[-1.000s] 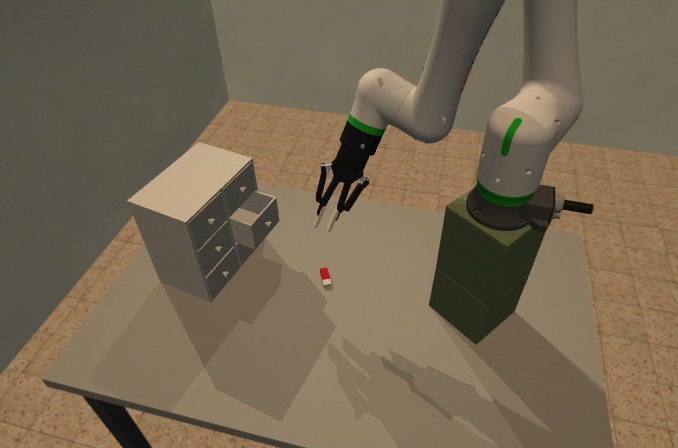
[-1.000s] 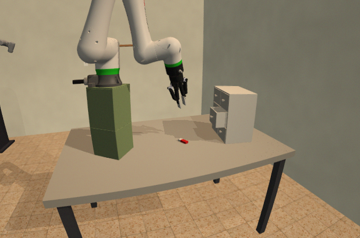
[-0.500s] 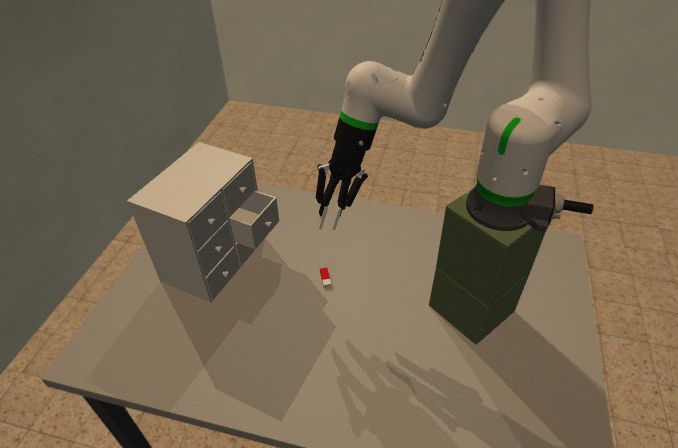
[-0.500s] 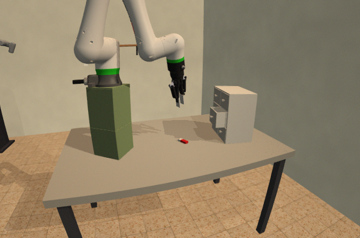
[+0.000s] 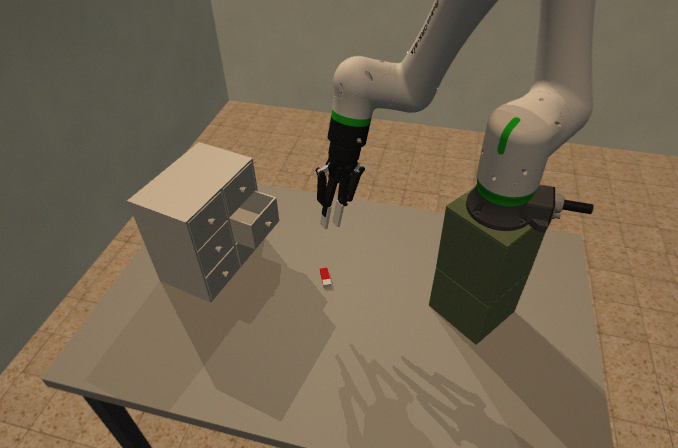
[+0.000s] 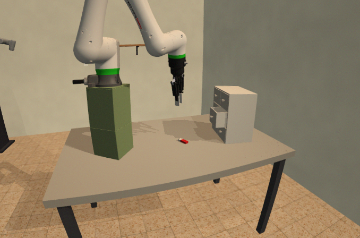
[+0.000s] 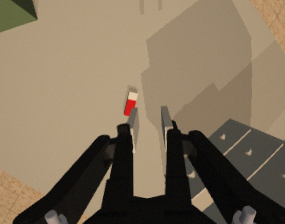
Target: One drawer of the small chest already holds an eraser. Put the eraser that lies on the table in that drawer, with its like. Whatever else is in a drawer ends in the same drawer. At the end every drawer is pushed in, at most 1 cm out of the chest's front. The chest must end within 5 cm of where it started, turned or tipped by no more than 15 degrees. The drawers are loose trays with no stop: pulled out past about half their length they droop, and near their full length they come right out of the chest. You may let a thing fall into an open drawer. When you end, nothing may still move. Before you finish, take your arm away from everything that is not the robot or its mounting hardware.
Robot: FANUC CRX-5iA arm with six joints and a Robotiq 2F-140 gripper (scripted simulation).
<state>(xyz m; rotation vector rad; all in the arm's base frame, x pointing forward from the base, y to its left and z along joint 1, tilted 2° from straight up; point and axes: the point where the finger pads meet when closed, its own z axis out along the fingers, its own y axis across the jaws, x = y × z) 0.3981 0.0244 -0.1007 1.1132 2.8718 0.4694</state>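
A red eraser with a white end [image 5: 325, 275] [image 6: 183, 141] [image 7: 130, 103] lies flat on the table. My gripper [image 5: 332, 225] [image 6: 179, 103] [image 7: 149, 116] points down, high above the table, its fingers partly open with nothing between them. In the wrist view the eraser shows just beyond the left fingertip. The small chest [image 5: 218, 174] [image 6: 240, 117] [image 7: 235, 137] stands upright, with two columns of three drawers. Its middle drawer in the far column of the top view, an open drawer [image 5: 260, 232] [image 6: 221, 119], sticks out. No eraser shows in the visible part of its inside. The other drawers look pushed in.
The green pedestal [image 5: 464, 285] [image 6: 107, 117] [image 7: 13, 12] carries the arm and stands on the table [image 5: 382, 306] [image 6: 157, 165], across from the chest's front. The eraser lies between pedestal and chest. A wall rises behind the chest.
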